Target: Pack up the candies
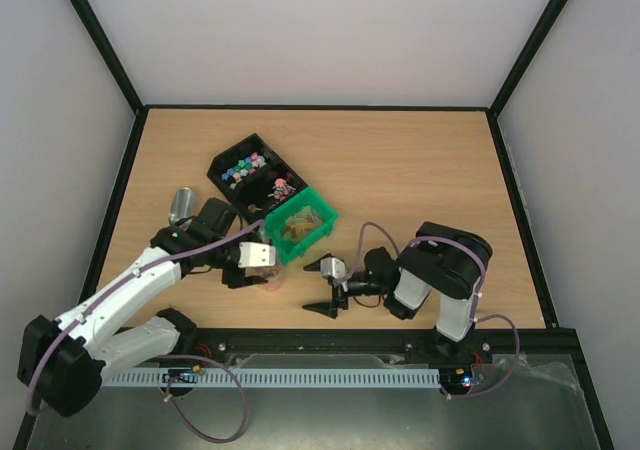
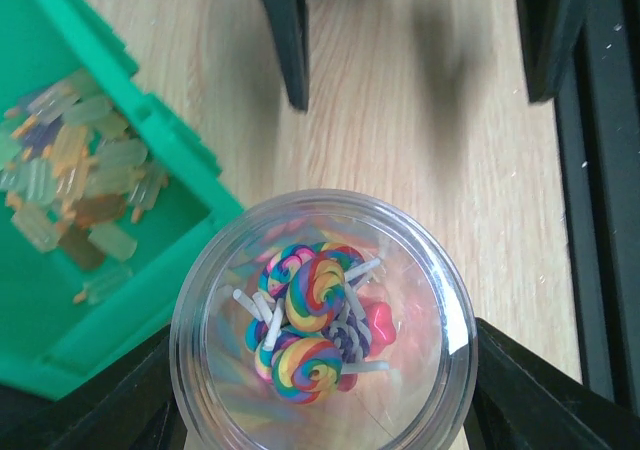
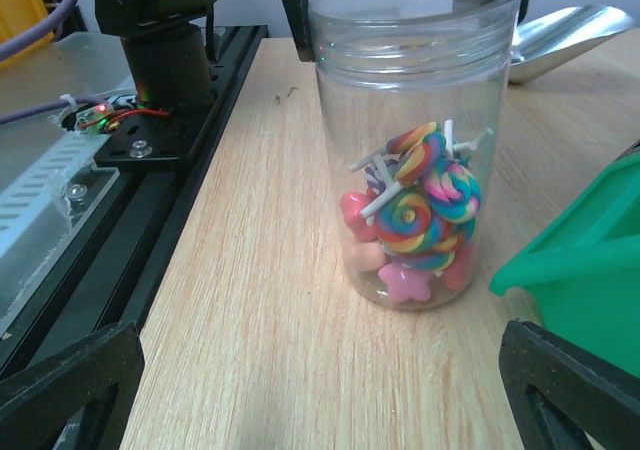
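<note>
So the left hand (image 1: 262, 262) is clamped around a clear jar (image 3: 415, 90), one finger pressed on each side near the rim, about two-thirds open because the jar is that wide. The jar stands upright on the tabletop (image 1: 420, 170), no lid on it. The bottom holds a little heap of candies (image 2: 315, 325): rainbow swirl lollies with white sticks, plus some pink star-ish ones. Seen from the top camera, the jar is at about 7 o'clock from the green bin (image 2: 160, 145), just beside its corner. That bin has more pale popsicle-shaped candies in it. At 11 o'clock from the bin and touching it is a black tray (image 1: 232, 151) with small pink, blue and mixed-colour ones. The right hand (image 1: 322, 288) is at roughly 3 o'clock from the jar, spread fully wide and holding nothing. Its fingers point at the jar but stay clear of it. The metal scoop (image 3: 565, 35) lies at 10 o'clock from the jar, beyond the left arm.
</note>
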Controlling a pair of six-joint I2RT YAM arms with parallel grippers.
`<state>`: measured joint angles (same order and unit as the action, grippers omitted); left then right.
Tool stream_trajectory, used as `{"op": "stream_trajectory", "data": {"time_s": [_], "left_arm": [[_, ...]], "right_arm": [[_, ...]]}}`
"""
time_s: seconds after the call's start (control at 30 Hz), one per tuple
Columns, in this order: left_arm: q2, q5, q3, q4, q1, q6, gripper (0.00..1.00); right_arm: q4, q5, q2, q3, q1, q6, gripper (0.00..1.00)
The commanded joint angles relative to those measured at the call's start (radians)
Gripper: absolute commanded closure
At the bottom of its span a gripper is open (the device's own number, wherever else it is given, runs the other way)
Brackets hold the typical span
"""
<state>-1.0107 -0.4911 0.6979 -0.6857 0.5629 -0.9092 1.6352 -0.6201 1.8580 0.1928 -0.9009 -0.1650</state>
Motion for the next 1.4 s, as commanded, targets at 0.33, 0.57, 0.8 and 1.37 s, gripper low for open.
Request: {"op": "stream_trajectory", "data": {"time_s": [0.33,0.57,0.8,1.37], "left_arm": [[-0.107,-0.068,-0.022,-0.058,-0.519,-0.275,0.43],[-0.224,-0.069,0.050,0.022,-0.662,-0.260,0.42],[-0.237,-0.041,0.055,0.025,-0.684,-0.261,0.31],[-0.176,-0.188,0.251,-0.250,-0.679,-0.187,0.01]], "right_arm": [[-0.045,-0.017,-0.192,0.004,0.078,-0.010,0.01],[-0.094,-0.020,-0.246,0.011,0.136,0.030,0.01],[-0.212,-0.052,-0.284,0.067,0.198,0.089,0.01],[-1.073,-0.150,-0.374,0.490,0.327,0.096,0.01]]}}
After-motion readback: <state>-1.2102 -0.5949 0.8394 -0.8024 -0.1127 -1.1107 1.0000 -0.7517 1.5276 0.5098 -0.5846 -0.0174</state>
